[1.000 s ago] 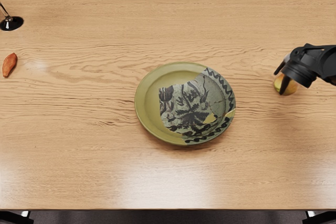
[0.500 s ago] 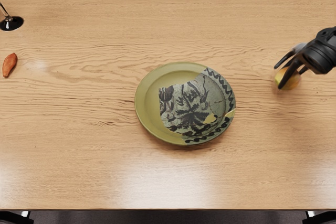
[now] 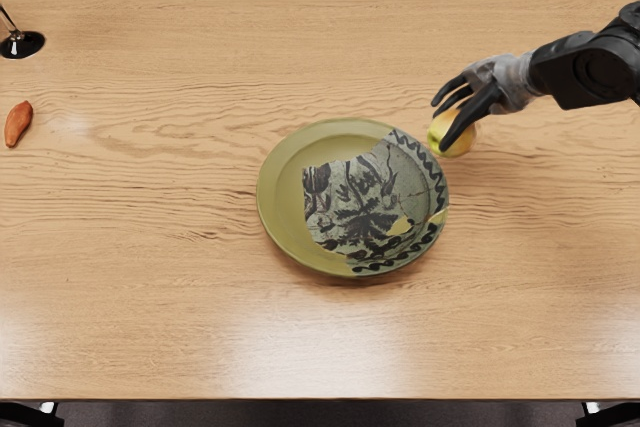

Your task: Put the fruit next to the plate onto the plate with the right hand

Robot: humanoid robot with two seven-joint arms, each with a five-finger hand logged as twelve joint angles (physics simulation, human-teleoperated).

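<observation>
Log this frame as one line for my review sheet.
right hand: shut on yellow fruit | yellow fruit: just off the plate rim, upper right | task: placing not yet done

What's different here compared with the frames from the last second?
The right hand, fingers closed around the yellow fruit, carried it leftward from near the right edge of the table to just beside the upper-right rim of the plate. The plate and the reddish item at the far left stayed put.

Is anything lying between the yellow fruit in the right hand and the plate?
Nothing visible does. The right hand grips the yellow fruit right beside the upper right rim of the plate, and no object lies between them.
</observation>
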